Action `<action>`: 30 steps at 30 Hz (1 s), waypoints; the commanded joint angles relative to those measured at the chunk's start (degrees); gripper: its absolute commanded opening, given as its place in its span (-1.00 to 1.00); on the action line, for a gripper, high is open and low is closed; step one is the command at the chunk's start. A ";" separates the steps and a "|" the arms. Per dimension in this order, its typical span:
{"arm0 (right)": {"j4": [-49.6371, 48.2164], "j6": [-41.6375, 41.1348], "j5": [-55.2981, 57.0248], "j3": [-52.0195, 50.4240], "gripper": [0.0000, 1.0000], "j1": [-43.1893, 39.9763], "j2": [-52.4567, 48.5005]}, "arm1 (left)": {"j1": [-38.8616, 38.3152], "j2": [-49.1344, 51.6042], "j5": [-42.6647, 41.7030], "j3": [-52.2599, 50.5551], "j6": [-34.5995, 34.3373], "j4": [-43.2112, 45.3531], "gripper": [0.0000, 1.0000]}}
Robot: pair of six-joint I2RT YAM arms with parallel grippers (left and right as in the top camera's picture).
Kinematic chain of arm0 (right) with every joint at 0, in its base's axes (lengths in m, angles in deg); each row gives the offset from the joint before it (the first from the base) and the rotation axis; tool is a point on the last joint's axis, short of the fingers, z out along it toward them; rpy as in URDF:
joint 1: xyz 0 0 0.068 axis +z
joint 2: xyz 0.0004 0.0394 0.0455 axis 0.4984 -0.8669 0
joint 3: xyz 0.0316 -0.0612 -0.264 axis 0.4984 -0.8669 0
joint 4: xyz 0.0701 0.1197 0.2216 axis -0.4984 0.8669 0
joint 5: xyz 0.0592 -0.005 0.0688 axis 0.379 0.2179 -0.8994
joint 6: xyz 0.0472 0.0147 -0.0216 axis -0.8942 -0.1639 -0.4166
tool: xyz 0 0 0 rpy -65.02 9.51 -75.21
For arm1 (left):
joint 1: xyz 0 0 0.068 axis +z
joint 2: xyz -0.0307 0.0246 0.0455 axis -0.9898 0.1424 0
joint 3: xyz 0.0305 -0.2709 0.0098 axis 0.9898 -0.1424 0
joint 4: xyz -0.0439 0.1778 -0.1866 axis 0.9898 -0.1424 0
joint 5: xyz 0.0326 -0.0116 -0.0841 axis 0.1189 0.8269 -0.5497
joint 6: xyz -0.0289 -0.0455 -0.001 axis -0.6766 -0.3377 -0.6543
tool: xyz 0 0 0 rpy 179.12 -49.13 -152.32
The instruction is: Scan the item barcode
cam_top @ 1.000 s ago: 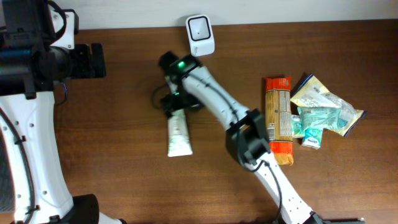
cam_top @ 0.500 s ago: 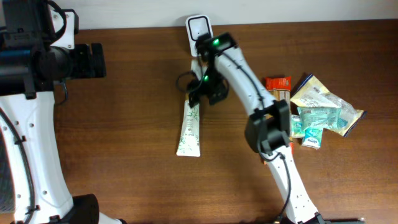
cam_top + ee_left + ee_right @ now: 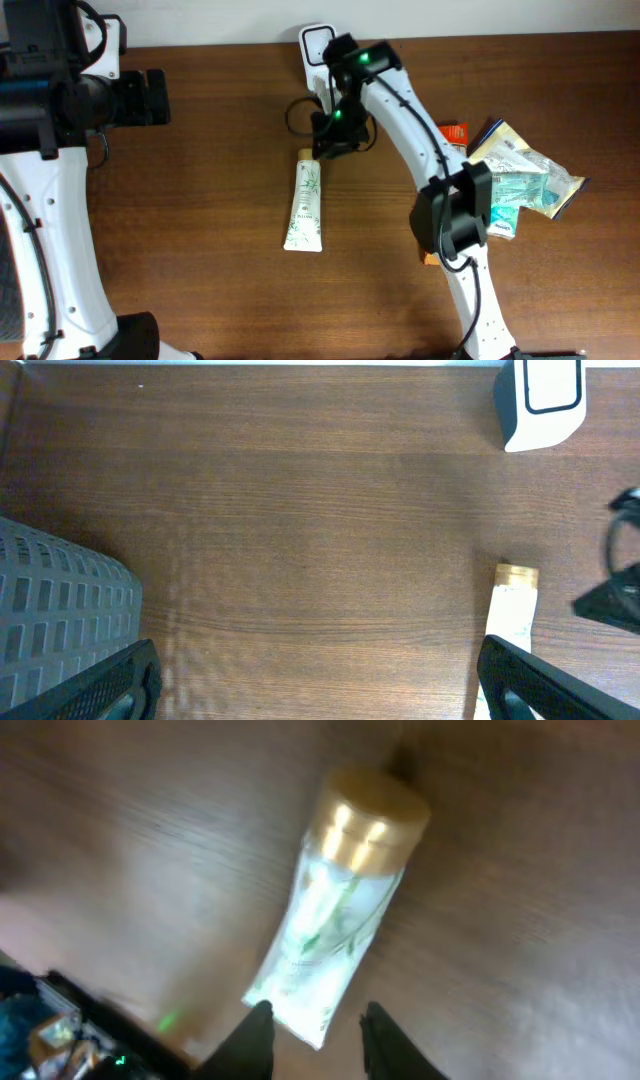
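At the far left, the left gripper hangs over bare wood with its jaws spread wide and nothing between them. In its wrist view the two dark fingertips sit at opposite bottom corners, and a grey meshed surface fills the lower left.

Near the middle of the worktop lies the tube, flat on the wood. It is white with a green plant-like print, and its gold cap points toward the far edge. There is lettering on the tube, but we cannot read any brand or find a barcode in these views, and the right wrist picture is blurred.

Just beyond the cap, a black cable loop hangs from the right gripper. Behind it, the white scanner stands at the far edge, partly covered by the right arm.

The right gripper hovers by the cap end of the tube. Its fingertips stand a little apart and clasp nothing. From its own camera we see the tube's flat tail just above the gap between them. The gripper is not touching the cap.

To the right, well apart from the tube, is a heap of goods. It includes an orange packet, mostly hidden by the arm, and clear bags with teal contents. Their printing is too small for us to read.
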 commanded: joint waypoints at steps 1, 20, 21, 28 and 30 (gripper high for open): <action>-5.07 -0.74 -2.08 -7.41 -0.16 -0.11 0.37 | 0.04 -0.44 0.15 0.59 0.70 0.11 0.98; -19.26 -0.63 -6.75 -19.39 -0.92 -0.81 2.51 | 0.04 -0.44 0.15 0.59 0.70 0.09 0.98; -18.32 -0.63 -5.14 -18.14 -0.92 -0.90 3.39 | 0.04 -0.44 0.15 0.59 0.70 0.11 0.99; -2.54 -9.29 49.46 -6.67 -0.92 6.12 7.30 | 0.04 -0.44 0.15 0.59 0.70 0.11 0.98; -1.49 -11.28 59.58 -7.34 -0.92 8.68 5.95 | 0.04 -0.44 0.15 0.59 0.70 0.09 0.98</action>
